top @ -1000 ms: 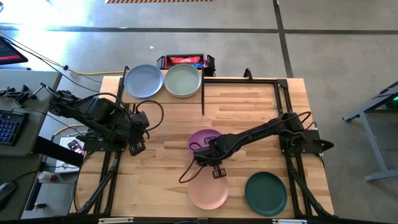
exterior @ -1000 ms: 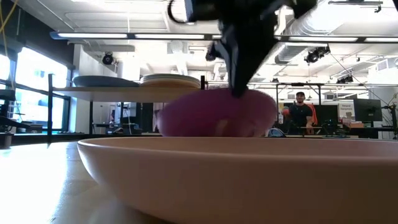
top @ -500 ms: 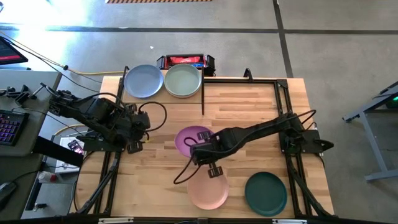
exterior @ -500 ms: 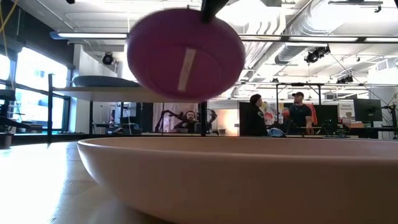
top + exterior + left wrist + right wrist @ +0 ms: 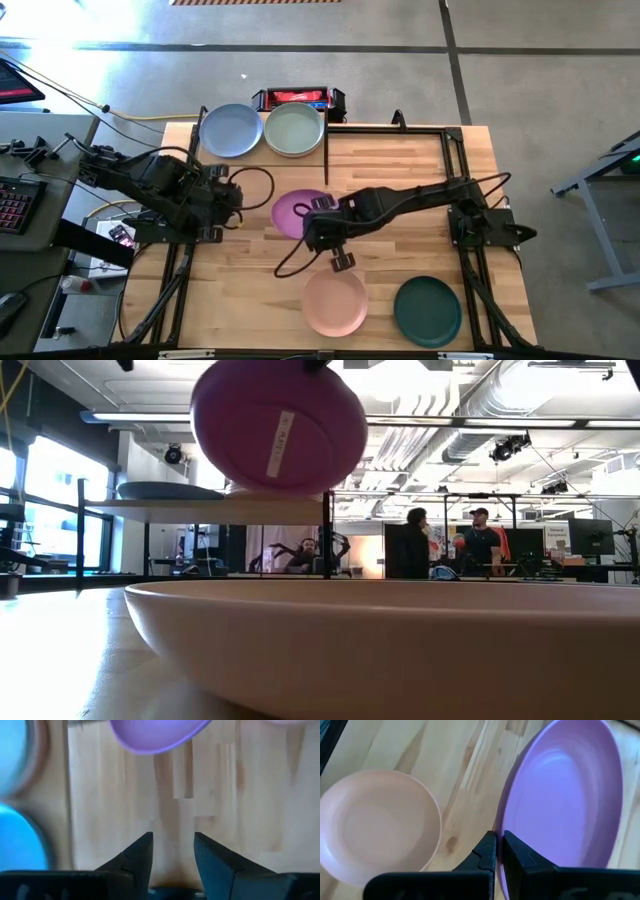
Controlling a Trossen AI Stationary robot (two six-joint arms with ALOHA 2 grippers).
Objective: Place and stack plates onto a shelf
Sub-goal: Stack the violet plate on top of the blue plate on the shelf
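My right gripper (image 5: 320,226) is over the middle of the table, shut on a purple plate (image 5: 297,212) that it holds up in the air. In the low view the plate's underside (image 5: 278,425) shows, with a pale label on it. A blue plate (image 5: 229,130) and a sage green plate (image 5: 294,130) lie side by side on the shelf (image 5: 200,508) at the table's far edge. A pink plate (image 5: 335,302) and a dark teal plate (image 5: 427,311) lie flat near the table's front edge. My left gripper (image 5: 172,842) stands open over bare wood at the left, left of the purple plate (image 5: 155,732). My right gripper pinches the purple plate's rim (image 5: 501,837) between its two fingers, one on the hollow upper face and one on the underside. The fingers slant down from above, from the table's right. The plate is lifted clear of the table and tilted, reaching away from the fingers toward the left.
A thin black shelf leg (image 5: 326,150) stands right of the green plate. A red and black device (image 5: 298,98) sits behind the shelf. Black frame rails (image 5: 455,150) run along the table's right side. People show in the room beyond the table (image 5: 480,540).
My right gripper has risen and drawn toward the table's left and far side with the purple plate. The plate, which was already gripped and tilted up behind the pink one, is now lifted clear and tipped with its underside toward the front edge. My left gripper has rolled about its own axis in place.
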